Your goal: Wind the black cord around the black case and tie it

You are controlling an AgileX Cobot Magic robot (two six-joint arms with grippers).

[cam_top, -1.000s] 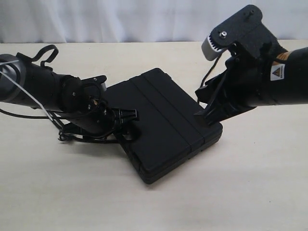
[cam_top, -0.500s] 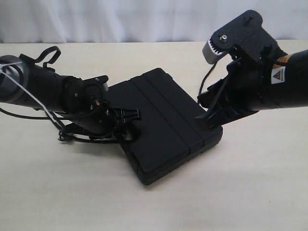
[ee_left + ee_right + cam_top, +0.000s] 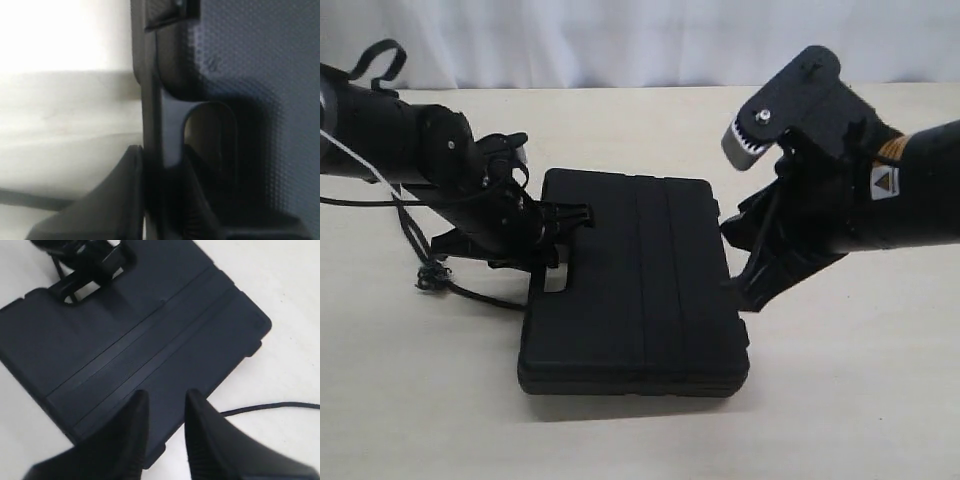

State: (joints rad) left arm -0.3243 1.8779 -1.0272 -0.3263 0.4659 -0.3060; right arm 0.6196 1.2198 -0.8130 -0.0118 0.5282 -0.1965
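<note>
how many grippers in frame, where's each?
2. Left gripper is at the black case, jaws on either side of its handle. Right gripper is over the case's opposite edge, jaws apart; contact unclear.

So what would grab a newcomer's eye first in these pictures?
The flat black case lies in the middle of the pale table, ribs running across its lid. The left gripper pinches its handle bar, one finger through the slot, while the right gripper hangs over the opposite edge. A thin black cord trails loose on the table beside the case.
</note>
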